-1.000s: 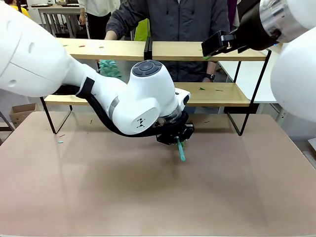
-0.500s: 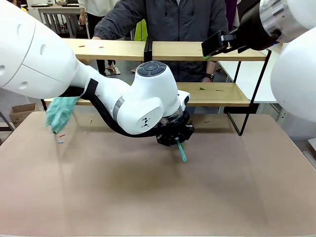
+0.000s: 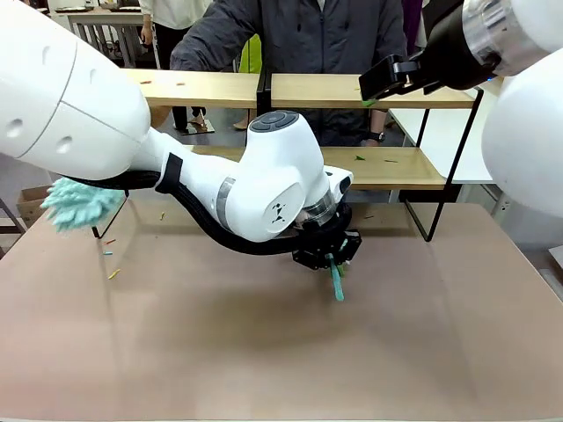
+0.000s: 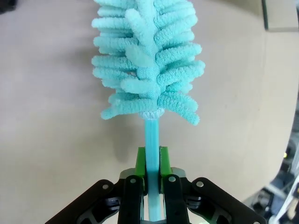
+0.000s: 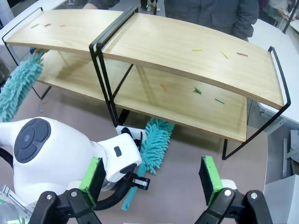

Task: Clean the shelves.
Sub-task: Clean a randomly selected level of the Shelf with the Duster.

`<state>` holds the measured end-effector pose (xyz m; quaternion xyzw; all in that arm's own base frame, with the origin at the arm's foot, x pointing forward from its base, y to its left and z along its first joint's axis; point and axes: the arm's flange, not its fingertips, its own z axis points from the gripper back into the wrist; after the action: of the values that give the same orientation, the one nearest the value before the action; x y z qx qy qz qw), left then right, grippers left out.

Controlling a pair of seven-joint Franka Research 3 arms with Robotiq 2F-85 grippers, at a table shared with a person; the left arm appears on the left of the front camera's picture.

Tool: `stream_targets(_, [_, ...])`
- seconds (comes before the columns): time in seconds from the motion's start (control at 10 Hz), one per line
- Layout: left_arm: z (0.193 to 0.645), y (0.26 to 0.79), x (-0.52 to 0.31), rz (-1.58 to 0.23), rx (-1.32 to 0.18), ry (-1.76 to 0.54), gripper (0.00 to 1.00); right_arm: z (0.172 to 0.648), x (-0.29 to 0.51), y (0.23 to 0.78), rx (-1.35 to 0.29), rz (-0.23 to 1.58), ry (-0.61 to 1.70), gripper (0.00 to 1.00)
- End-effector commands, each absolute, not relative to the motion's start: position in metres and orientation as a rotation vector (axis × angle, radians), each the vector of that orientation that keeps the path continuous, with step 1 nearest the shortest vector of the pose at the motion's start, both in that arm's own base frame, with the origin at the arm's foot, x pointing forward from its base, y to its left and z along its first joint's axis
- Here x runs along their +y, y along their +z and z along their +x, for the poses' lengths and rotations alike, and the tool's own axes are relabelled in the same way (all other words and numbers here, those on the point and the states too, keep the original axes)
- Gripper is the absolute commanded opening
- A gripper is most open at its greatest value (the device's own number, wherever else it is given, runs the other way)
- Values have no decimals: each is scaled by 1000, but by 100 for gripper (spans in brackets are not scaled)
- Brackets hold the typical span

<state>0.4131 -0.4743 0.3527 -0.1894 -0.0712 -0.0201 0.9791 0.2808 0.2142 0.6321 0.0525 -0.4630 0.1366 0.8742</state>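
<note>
The shelves (image 3: 396, 167) (image 5: 187, 46) stand at the table's far side, light boards on a black frame. Small coloured scraps (image 5: 198, 90) lie on both tiers. My left gripper (image 3: 329, 252) (image 4: 152, 156) hangs low over the table in front of the shelves, shut on the handle of a teal duster (image 4: 147, 70) (image 5: 156, 140). In the front view just the handle end (image 3: 337, 285) sticks out below the jaws. My right gripper (image 3: 385, 79) (image 5: 152, 179) hovers high by the top board, open and holding nothing. A second teal duster (image 3: 84, 202) (image 5: 18, 86) hangs at the rack's left end.
A person in a dark jacket (image 3: 308, 35) stands behind the shelves, one arm stretched toward the rack's left. A few scraps (image 3: 114, 273) lie on the brown table (image 3: 264, 352) at the left. A white table (image 3: 444, 132) sits behind on the right.
The second duster swept leftward off the lower board and out past the rack's left end. A scrap has landed on the table. My left gripper shifted slightly right and down.
</note>
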Motion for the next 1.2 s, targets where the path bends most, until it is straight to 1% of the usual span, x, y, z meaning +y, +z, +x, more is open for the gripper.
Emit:
stream_targets(0.0, [422,353,-466,-365,-26,-165,13,281,214,632,-970,108,285,100])
stream_targets(0.1, [422,352,-466,-352,-18,-207,13,281,214,632,-970,108,285,100])
stream_targets(0.2, [419,354,-464,-398,48,-279,13,281,214,632,-970,108,285,100])
stream_targets(0.4, [413,359,-460,-448,104,-386,13,281,214,632,-970,108,285,100])
stream_targets(0.8, [416,357,-464,-449,138,-428,13,281,214,632,-970,108,285,100])
stream_targets(0.9, [413,359,-461,-434,195,-540,13,281,214,632,-970,108,285,100])
stream_targets(1.1, [403,367,-446,-443,367,-783,13,281,214,632,-970,108,285,100])
